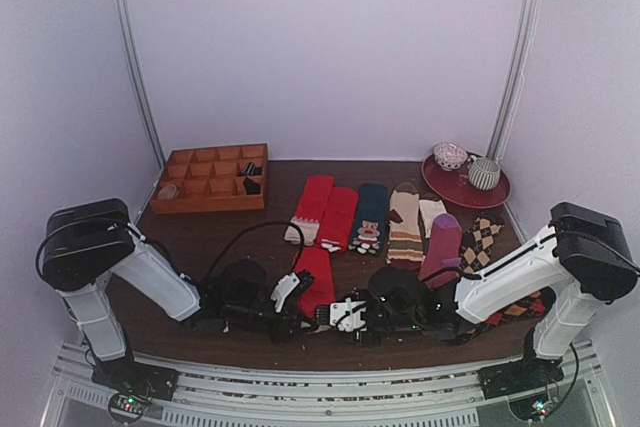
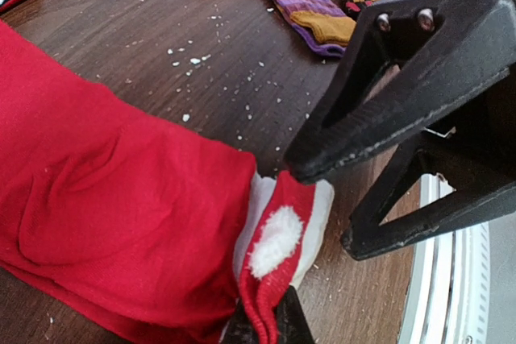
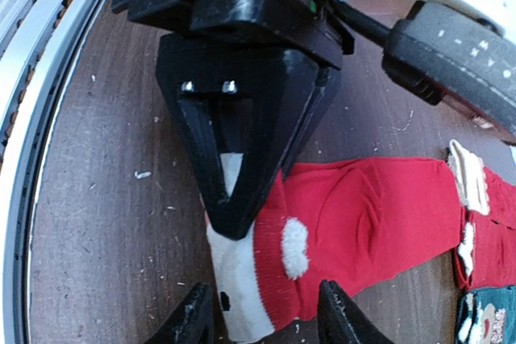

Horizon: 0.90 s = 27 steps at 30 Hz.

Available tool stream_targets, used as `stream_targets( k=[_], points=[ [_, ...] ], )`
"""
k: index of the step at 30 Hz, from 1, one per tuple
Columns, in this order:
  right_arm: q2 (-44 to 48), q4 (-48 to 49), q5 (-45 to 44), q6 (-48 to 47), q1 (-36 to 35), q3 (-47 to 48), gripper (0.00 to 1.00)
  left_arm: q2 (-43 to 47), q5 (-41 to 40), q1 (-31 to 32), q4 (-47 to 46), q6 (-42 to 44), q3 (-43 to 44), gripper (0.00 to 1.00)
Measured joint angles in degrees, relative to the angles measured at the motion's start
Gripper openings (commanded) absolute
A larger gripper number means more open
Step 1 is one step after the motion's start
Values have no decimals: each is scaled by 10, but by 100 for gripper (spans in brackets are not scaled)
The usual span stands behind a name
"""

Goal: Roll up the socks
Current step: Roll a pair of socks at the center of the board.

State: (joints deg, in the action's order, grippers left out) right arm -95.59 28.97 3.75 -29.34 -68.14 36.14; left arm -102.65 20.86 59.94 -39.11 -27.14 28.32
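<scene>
The socks point(image 1: 317, 280), a bright red stacked pair, lie flat on the dark wooden desk point(image 1: 200, 239) at its middle, close to the near edge, just in front of a row of other socks laid side by side farther back. Their cream-banded cuff, which carries a white fluffy tuft, points toward the near edge and sits between the two arms. The left gripper point(image 3: 234, 225) is clenched on that cuff, its two black fingers meeting on the edge of the band and lifting it slightly off the wood. The right gripper point(image 3: 266, 318) is released, jaws spread wide to either side of the same cuff end and just beside the left gripper; whether its fingers touch the fabric cannot be told. A purple sock with an orange end point(image 2: 305, 7) lies well to the right and farther back. White crumbs dot the desk around the socks. A wooden compartment tray point(image 1: 210, 178) stands at the far left, and a dark red plate point(image 1: 448, 187) holding two cups at the far right.
</scene>
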Motion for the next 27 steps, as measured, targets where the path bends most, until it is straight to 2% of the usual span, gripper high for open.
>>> stream_targets(
  k=[15,18,21,22,24,26,27],
  points=[
    [-46,-21,3,-7,0,31,33,0,8,0,0,0,-1,0],
    [-53,-27,3,-4,0,34,26,0,9,0,0,0,-1,0],
    [-60,-30,1,2,0,41,15,-1,9,0,0,0,-1,0],
    [-64,-33,1,8,0,45,14,-1,9,0,0,0,-1,5],
    [-68,-41,-1,17,0,54,12,0,8,0,0,0,-1,28],
    [-68,-46,3,28,0,56,12,1,6,0,0,5,-2,39],
    [-68,-50,9,35,2,59,11,4,8,1,2,7,-2,50]
  ],
)
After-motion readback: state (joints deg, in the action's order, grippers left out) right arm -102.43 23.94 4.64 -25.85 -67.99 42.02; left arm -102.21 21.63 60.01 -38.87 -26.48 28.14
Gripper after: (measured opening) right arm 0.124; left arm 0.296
